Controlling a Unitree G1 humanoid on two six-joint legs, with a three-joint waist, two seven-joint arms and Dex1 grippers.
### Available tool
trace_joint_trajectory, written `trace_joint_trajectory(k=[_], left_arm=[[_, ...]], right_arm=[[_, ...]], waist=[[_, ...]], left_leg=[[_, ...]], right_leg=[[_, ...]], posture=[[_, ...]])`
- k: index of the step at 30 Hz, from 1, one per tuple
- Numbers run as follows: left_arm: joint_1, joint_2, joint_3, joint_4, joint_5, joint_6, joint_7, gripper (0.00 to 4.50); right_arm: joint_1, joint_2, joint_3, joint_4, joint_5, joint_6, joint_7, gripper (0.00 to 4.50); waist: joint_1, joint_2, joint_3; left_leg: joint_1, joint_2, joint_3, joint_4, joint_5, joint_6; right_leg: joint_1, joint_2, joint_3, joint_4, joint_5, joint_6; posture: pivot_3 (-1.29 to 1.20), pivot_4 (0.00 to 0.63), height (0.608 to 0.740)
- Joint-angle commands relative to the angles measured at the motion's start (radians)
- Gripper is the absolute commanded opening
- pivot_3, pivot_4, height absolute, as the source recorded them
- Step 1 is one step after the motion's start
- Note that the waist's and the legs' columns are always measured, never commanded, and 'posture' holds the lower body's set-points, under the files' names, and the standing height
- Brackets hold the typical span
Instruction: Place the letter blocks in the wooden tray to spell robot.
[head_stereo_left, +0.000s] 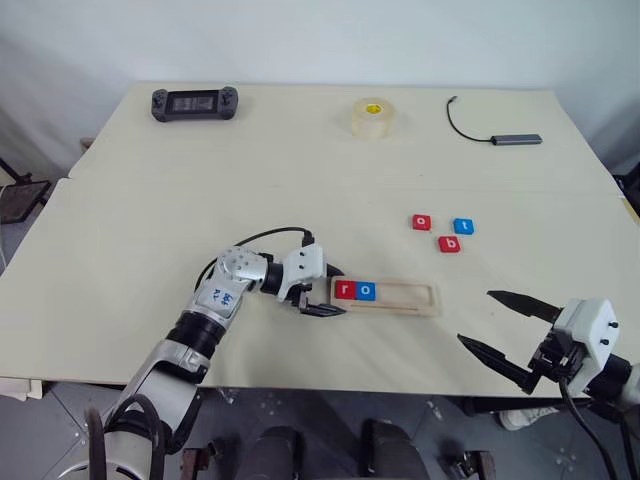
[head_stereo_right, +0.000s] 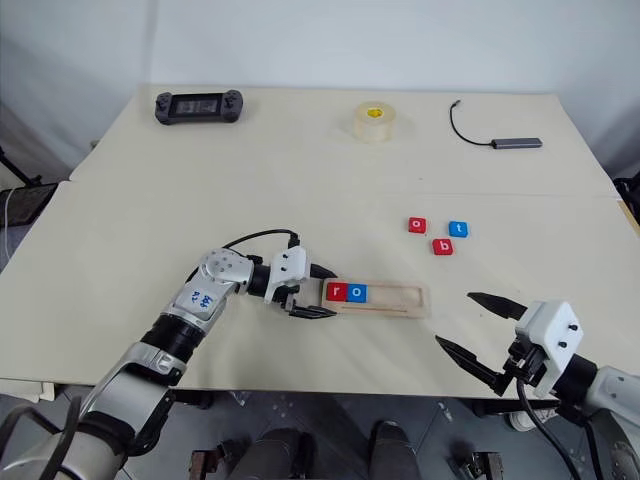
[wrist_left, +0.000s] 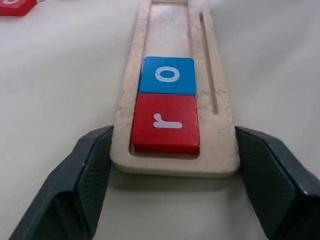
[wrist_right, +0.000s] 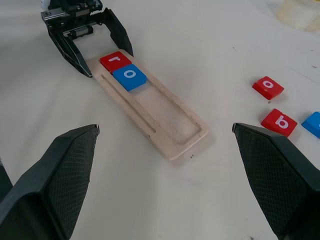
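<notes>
The wooden tray (head_stereo_left: 405, 297) lies near the table's front edge. A red r block (head_stereo_left: 346, 290) and a blue o block (head_stereo_left: 367, 291) sit side by side at its left end. My left gripper (head_stereo_left: 335, 291) is open, its two fingers (wrist_left: 90, 165) flanking that end of the tray, close against its sides. Three loose blocks lie beyond the tray to the right: a red o (head_stereo_left: 422, 222), a blue t (head_stereo_left: 463, 226) and a red b (head_stereo_left: 449, 244). My right gripper (head_stereo_left: 475, 317) hangs open and empty over the table's front right edge, apart from the tray.
At the back of the table are a dark game controller (head_stereo_left: 195, 103), a roll of tape (head_stereo_left: 373, 118) and a grey adapter with a black cable (head_stereo_left: 515, 139). A seam between two tabletops (head_stereo_left: 300, 183) crosses the middle.
</notes>
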Motion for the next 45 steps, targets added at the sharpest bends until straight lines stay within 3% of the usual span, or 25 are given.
trace_joint_trajectory(k=[1, 2, 3, 5, 10, 21, 26, 32, 37, 41, 45], left_arm=[[0.018, -0.003, 0.01, -0.011, -0.019, 0.001, -0.044, 3.4], [0.028, 0.002, 0.006, -0.027, -0.027, 0.008, -0.065, 3.4], [0.036, 0.004, 0.009, -0.036, -0.026, 0.008, -0.062, 4.12], [0.045, 0.009, 0.018, -0.049, -0.028, 0.019, -0.058, 4.45], [0.079, 0.057, 0.105, -0.08, -0.099, 0.032, -0.081, 4.45], [0.236, 0.192, 0.311, -0.125, -0.246, -0.14, -0.173, 4.45], [0.308, 0.218, 0.394, -0.23, -0.365, -0.05, -0.199, 4.45], [0.383, 0.217, 0.391, -0.344, -0.401, 0.021, -0.188, 4.45], [0.388, 0.194, 0.38, -0.392, -0.391, 0.028, -0.156, 4.45], [0.376, 0.178, 0.38, -0.41, -0.386, 0.032, -0.118, 4.45], [0.357, 0.161, 0.37, -0.411, -0.382, 0.064, -0.074, 4.45]], right_arm=[[0.014, 0.017, -0.016, -0.042, 0.011, -0.017, -0.018, 4.5], [0.016, 0.02, -0.013, -0.043, 0.008, -0.02, -0.021, 4.5], [0.016, 0.023, -0.01, -0.043, 0.007, -0.021, -0.024, 4.5], [0.019, 0.025, -0.007, -0.044, 0.006, -0.023, -0.027, 4.5], [0.014, 0.03, -0.006, -0.025, 0.001, -0.034, -0.03, 4.5], [0.052, 0.063, -0.09, -0.001, 0.015, -0.052, -0.069, 4.5], [0.113, 0.103, -0.147, 0.049, 0.002, -0.092, -0.062, 4.5], [0.106, 0.124, -0.147, 0.086, -0.003, -0.128, -0.074, 4.5], [-0.063, 0.083, -0.072, 0.102, -0.017, -0.044, -0.17, 4.5], [-0.278, -0.021, 0.006, 0.12, 0.02, 0.24, -0.297, 4.5], [-0.579, -0.094, 0.161, 0.248, -0.01, 0.517, -0.398, 4.5]], waist=[[0.0, 0.0, 0.0], [-0.001, 0.0, 0.0], [0.0, 0.0, 0.0], [0.0, 0.0, 0.0], [-0.003, 0.0, 0.0], [-0.001, 0.0, 0.0], [0.0, 0.0, 0.0], [-0.005, 0.001, -0.001], [-0.01, 0.001, -0.001], [-0.015, 0.002, -0.001], [-0.018, 0.001, -0.001]], left_leg=[[0.0, 0.0, 0.0, 0.0, 0.0, 0.0], [0.0, 0.0, 0.0, 0.0, 0.0, 0.0], [0.0, 0.0, 0.0, 0.0, 0.0, 0.0], [0.0, 0.0, 0.0, 0.0, 0.0, 0.0], [0.0, 0.0, 0.0, 0.0, 0.0, 0.0], [0.0, 0.0, -0.001, 0.0, 0.0, -0.001], [0.0, 0.0, -0.002, 0.0, 0.0, 0.0], [0.001, 0.001, 0.0, 0.0, 0.0, 0.0], [0.003, 0.0, 0.001, 0.0, 0.0, -0.001], [0.005, 0.001, 0.003, 0.0, 0.0, -0.001], [0.005, 0.002, 0.002, -0.001, 0.0, -0.002]], right_leg=[[0.0, 0.0, 0.0, 0.0, 0.0, 0.0], [0.0, 0.0, 0.0, 0.0, 0.0, 0.0], [0.0, 0.0, 0.0, 0.0, 0.0, 0.0], [0.0, 0.0, 0.0, 0.0, 0.0, 0.0], [0.0, 0.0, 0.001, 0.0, 0.0, 0.0], [0.0, -0.001, 0.0, 0.0, 0.0, 0.0], [0.0, -0.001, 0.0, 0.0, 0.0, 0.0], [0.0, -0.001, 0.002, 0.0, 0.0, 0.0], [0.001, -0.001, 0.005, 0.0, 0.0, 0.0], [0.0, -0.001, 0.007, 0.0, 0.0, 0.0], [0.001, 0.0, 0.006, 0.0, 0.0, -0.001]], posture=[[0.0, 0.15, 0.74], [0.0, 0.15, 0.74], [0.0, 0.15, 0.74], [0.0, 0.15, 0.74], [0.0, 0.15, 0.74], [0.0, 0.15, 0.74], [0.0, 0.15, 0.74], [0.0, 0.15, 0.74], [0.0, 0.15, 0.74], [0.0, 0.15, 0.74], [0.0, 0.15, 0.74]])
